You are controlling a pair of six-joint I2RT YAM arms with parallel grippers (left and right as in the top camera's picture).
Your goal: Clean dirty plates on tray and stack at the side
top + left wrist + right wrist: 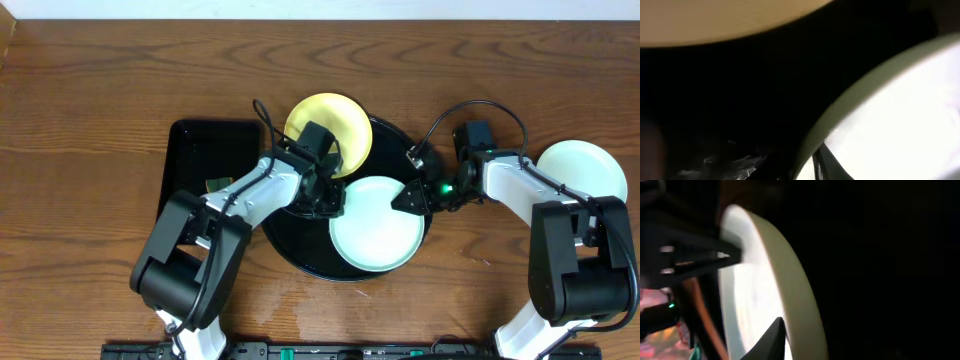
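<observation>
Here, pale mint plate on glossy black tray

Round tray sits mid-table, with the rectangular tray just beside it on the left. Near plate lies in the round tray toward its right, far plate sits behind it across the back rim, and the third plate rests on the table well off right. Left gripper is at the near plate's left edge, right gripper at its right edge.
</observation>
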